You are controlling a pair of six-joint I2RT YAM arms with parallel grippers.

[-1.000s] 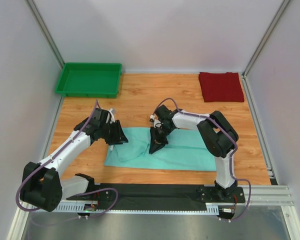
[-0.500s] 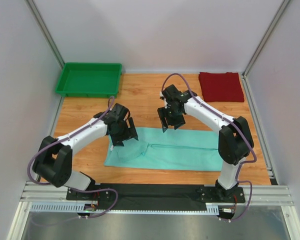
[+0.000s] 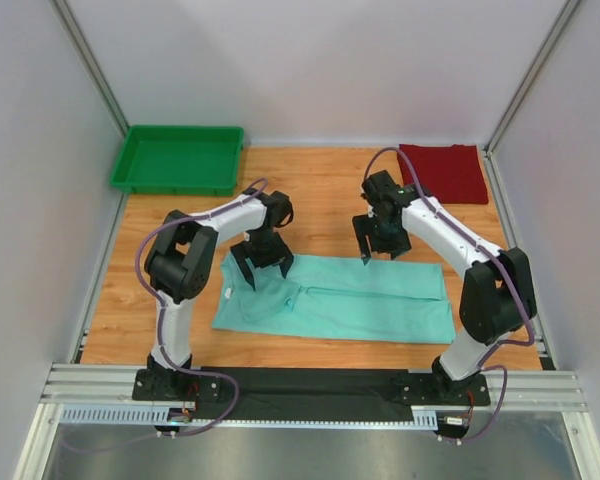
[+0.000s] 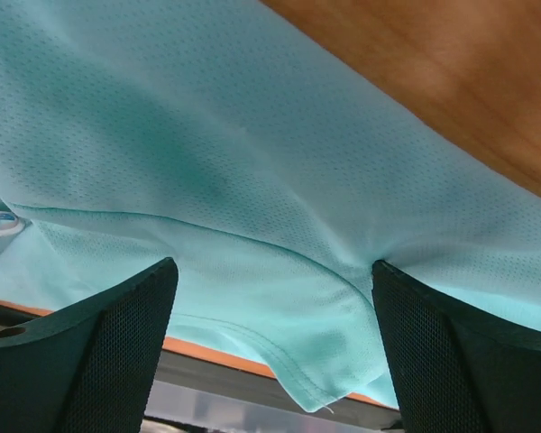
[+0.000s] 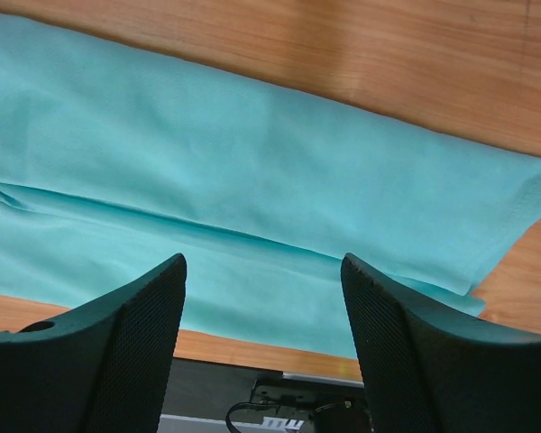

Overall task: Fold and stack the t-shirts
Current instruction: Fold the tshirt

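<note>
Top external view showed the mint t-shirt lying across the middle of the table as a long band, apparently folded lengthwise, while the dark red t-shirt sat folded in the far right corner. I had the left gripper over the band's left end and the right gripper above its far edge, both spread wide and holding nothing. I judged the red shirt done; the mint one needed cross folds, then stacking.

mint t-shirt: matt perforated mesh cloth | table: smooth wood | tray: glossy plastic
</note>
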